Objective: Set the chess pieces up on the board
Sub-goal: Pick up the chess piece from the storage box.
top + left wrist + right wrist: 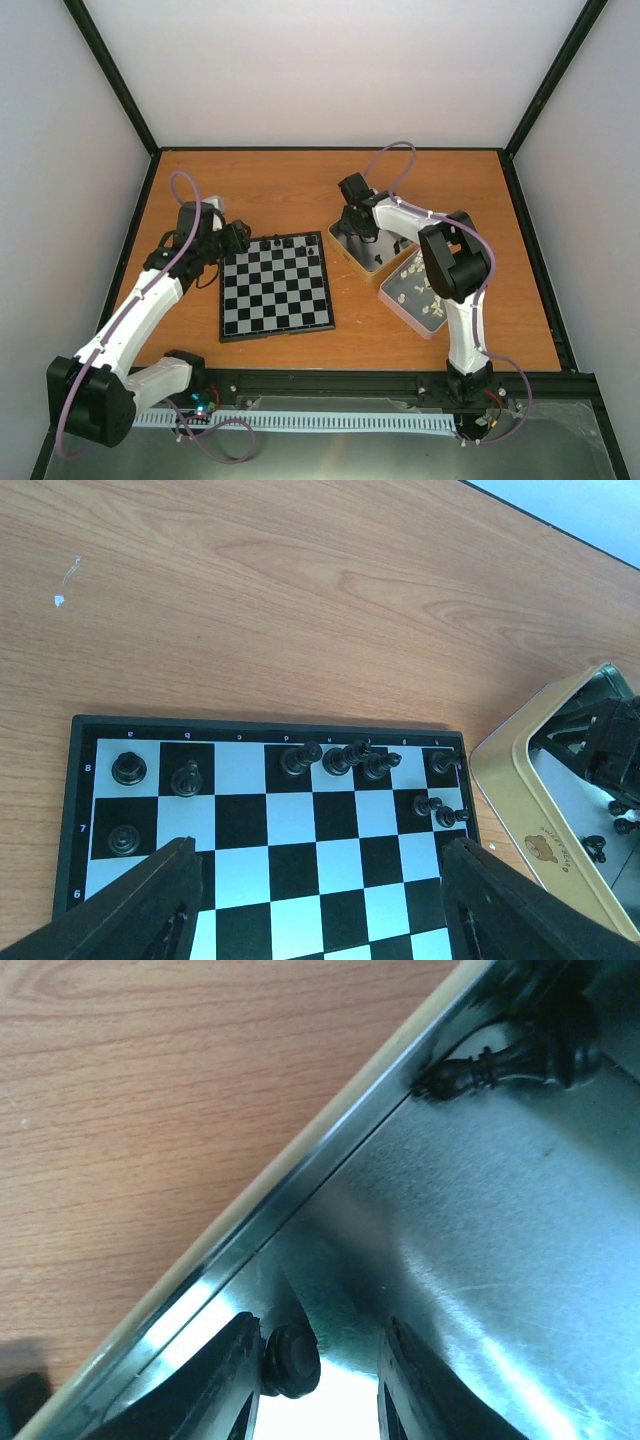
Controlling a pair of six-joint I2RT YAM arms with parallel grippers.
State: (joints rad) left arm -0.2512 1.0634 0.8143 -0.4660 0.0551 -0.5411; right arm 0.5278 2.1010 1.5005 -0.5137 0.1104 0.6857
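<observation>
The board (275,285) lies left of centre, with several black chess pieces (340,758) standing along its far rows. My left gripper (238,238) hovers over the board's far left corner; in the left wrist view it (318,855) is open over bare squares (300,840). My right gripper (357,228) is down inside the tin (345,255) of black pieces. In the right wrist view it (320,1332) is open. The round base of a black piece (290,1360) rests against the left finger, with a gap to the right finger. Another black piece (520,1060) lies on the tin floor.
A second tin (400,305) with cream-white pieces sits right of the first, near the right arm. The first tin's rim (505,780) stands close to the board's right edge. Black frame posts border the wooden table (270,190).
</observation>
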